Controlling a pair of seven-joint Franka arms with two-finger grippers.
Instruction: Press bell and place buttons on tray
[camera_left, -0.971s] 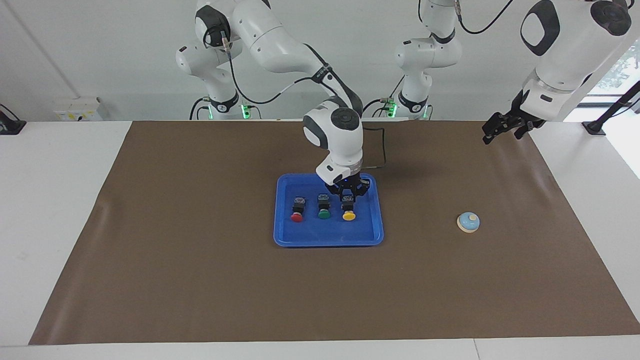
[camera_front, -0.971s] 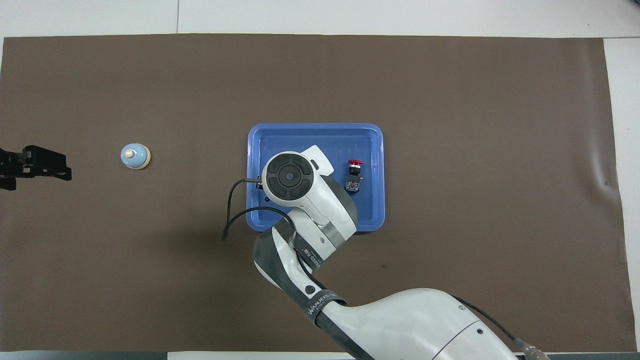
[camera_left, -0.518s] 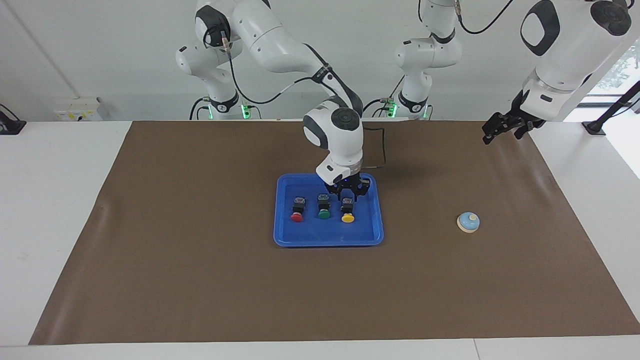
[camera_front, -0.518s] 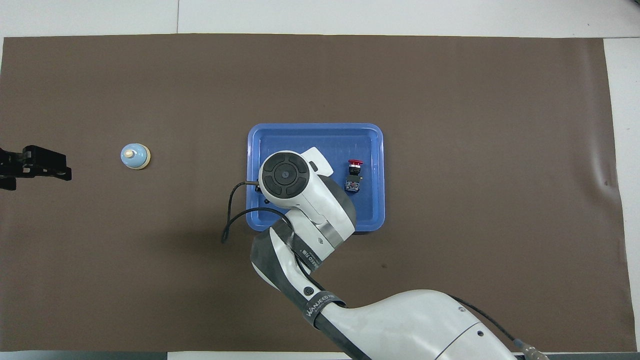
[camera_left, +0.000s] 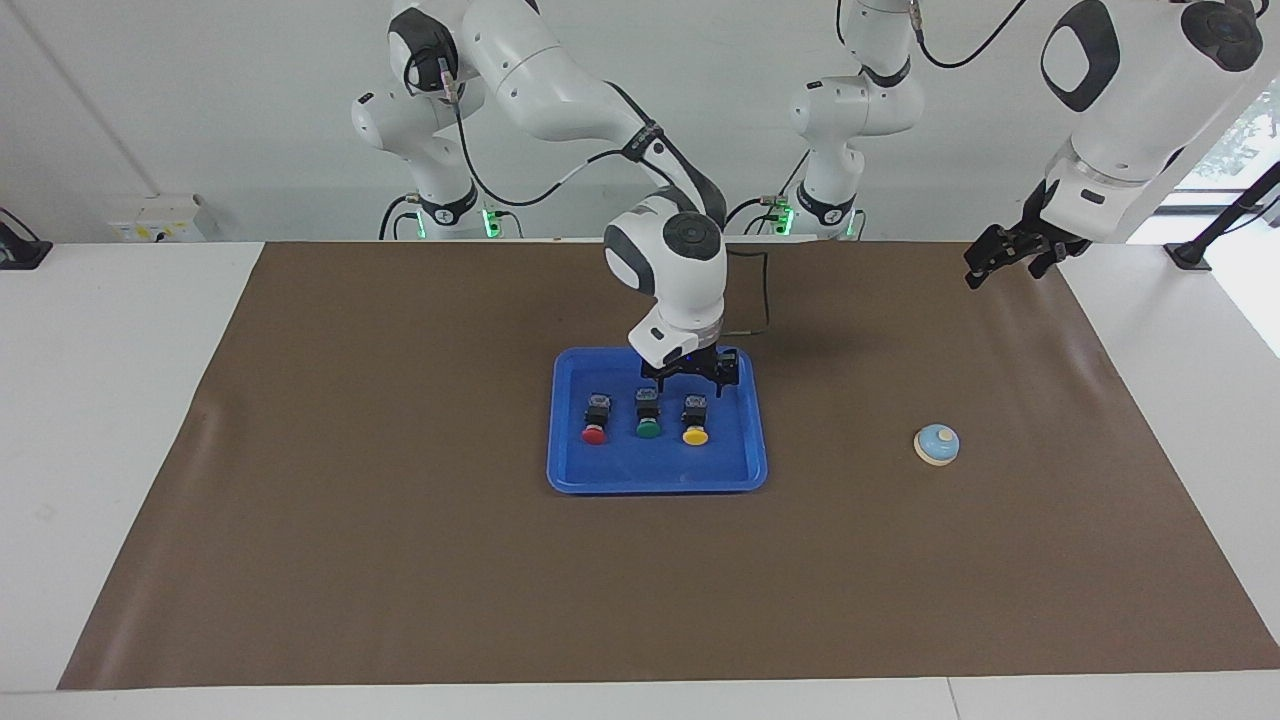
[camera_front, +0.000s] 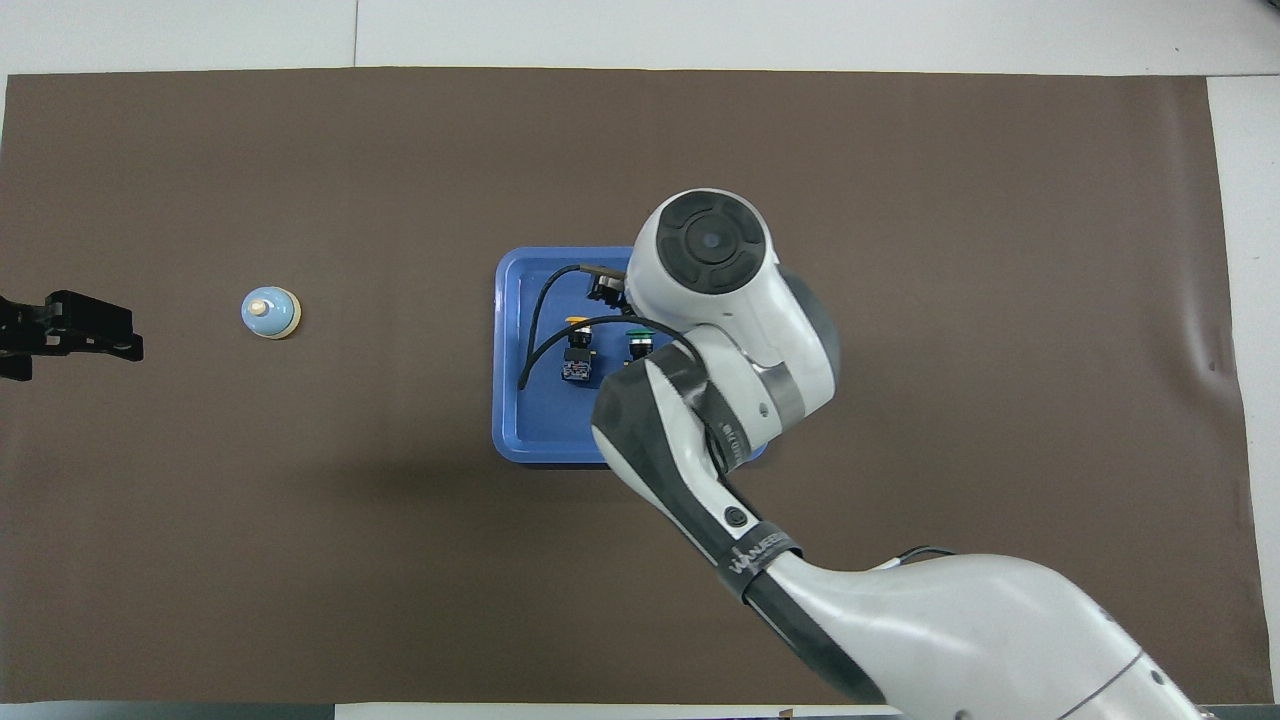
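Three buttons lie in a row on the blue tray (camera_left: 745, 470), caps turned away from the robots: red button (camera_left: 595, 418), green button (camera_left: 648, 413), yellow button (camera_left: 696, 418). Row order reads as one-by-one placement, yellow nearest the left arm's end.

Right pincer (camera_left: 690, 378) is well above the tray, clear of the yellow button, fingers spread, gripping nothing; the button sits free. Judgement: release done, all three placed.

Bell (camera_left: 937, 444) stands on the brown mat, well apart from the tray toward the left arm's end. Left pincer (camera_left: 1005, 255) waits raised over the mat's edge, fingers spread, empty
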